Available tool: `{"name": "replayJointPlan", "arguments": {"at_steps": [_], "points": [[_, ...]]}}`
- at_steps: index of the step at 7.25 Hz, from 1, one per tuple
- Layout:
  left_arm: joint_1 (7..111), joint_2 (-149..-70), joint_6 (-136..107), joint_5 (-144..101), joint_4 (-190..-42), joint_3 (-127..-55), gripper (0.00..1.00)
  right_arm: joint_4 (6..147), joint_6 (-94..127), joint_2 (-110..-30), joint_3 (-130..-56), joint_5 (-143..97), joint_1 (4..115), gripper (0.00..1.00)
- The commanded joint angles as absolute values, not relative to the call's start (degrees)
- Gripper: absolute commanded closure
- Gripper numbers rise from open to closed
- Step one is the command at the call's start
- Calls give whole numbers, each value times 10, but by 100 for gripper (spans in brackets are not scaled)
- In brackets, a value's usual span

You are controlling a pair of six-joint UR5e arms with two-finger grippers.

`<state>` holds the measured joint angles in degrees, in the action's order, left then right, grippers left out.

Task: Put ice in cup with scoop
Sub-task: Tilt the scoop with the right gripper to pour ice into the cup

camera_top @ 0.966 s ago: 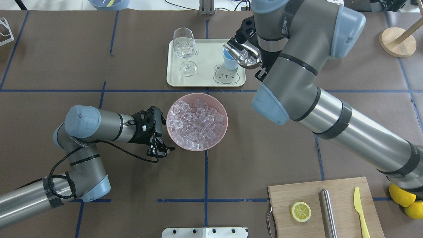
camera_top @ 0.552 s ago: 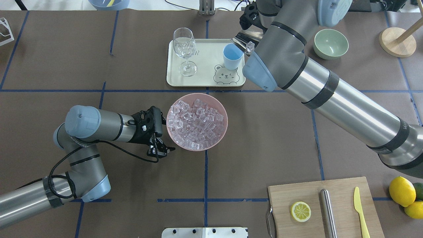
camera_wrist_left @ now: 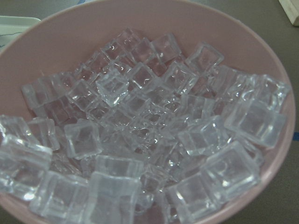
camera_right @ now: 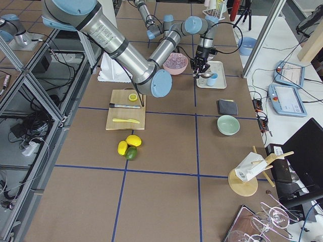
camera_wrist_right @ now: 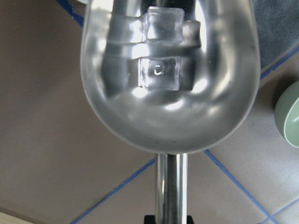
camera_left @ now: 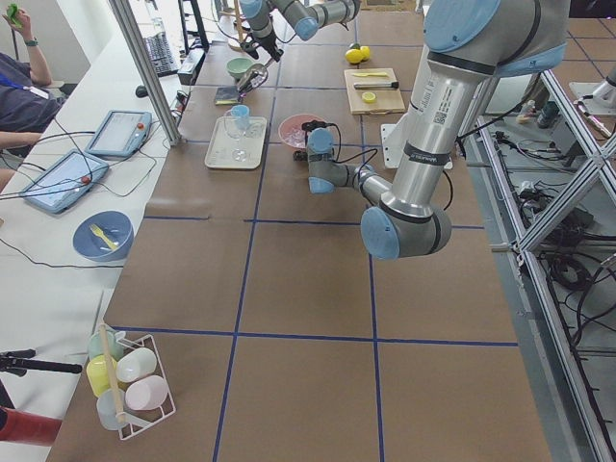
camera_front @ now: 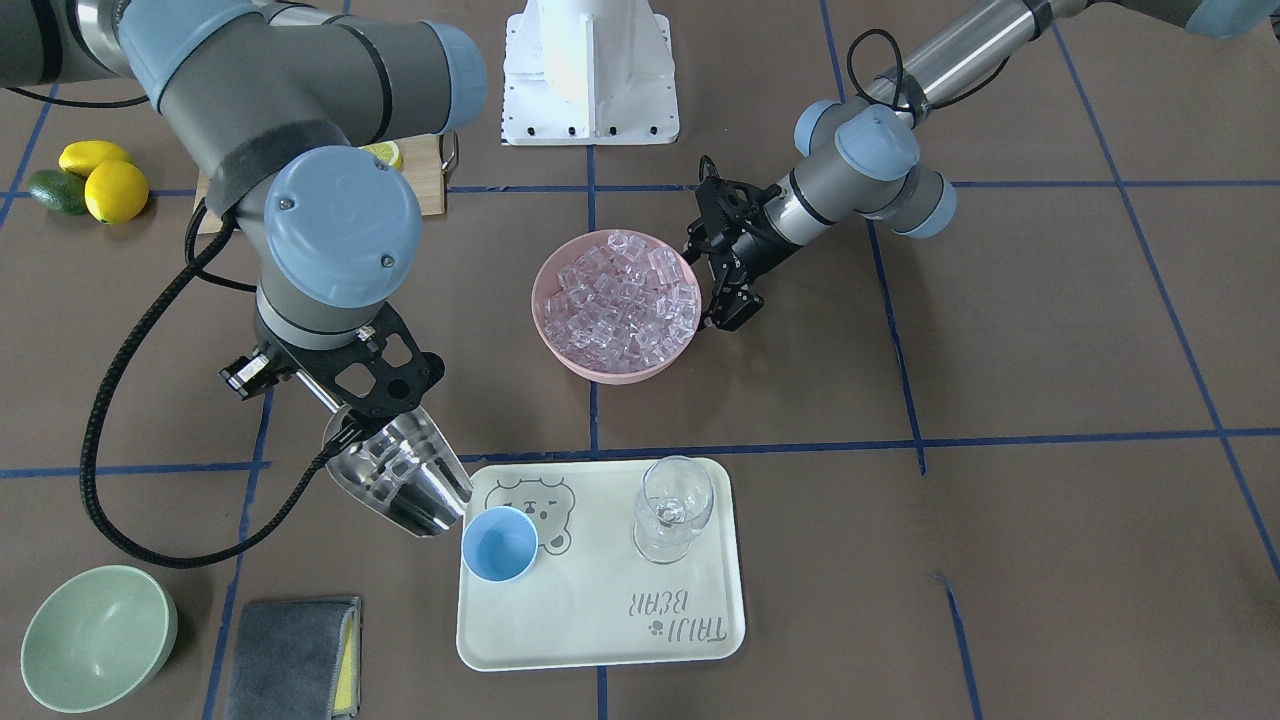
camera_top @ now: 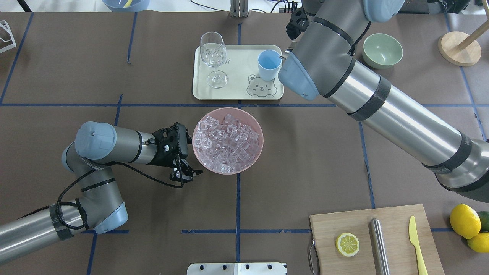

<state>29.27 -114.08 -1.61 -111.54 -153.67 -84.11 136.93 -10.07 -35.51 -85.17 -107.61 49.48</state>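
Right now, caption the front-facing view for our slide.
Right gripper holds a scoop of ice beside the cup on the tray.

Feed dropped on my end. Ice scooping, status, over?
Right gripper shut on shiny steel scoop, clear ice cubes inside. Scoop lip beside light-blue cup, no ice visible in it. Left gripper by pink ice bowl, jaws open. Nothing blocking.

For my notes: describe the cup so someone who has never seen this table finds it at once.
Find the pale tray with a bear drawing, near the pink bowl of ice. Two vessels stand on it; the cup is the one by the bear, next to the scoop. It is small, opaque light blue and stemless, unlike the clear stemmed glass.
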Motion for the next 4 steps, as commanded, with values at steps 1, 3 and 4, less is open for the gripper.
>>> {"name": "replayJointPlan", "arguments": {"at_steps": [1,3,4], "points": [[293,-1141,-16,-1115,-1536,-841,0,1394,-120,-339,-839,-1067,495,100],[293,-1141,-16,-1115,-1536,-841,0,1394,-129,-305,-797,-1068,496,100],[294,-1141,-16,-1115,-1536,-841,0,1393,-129,-298,-787,-1070,496,100]]}}
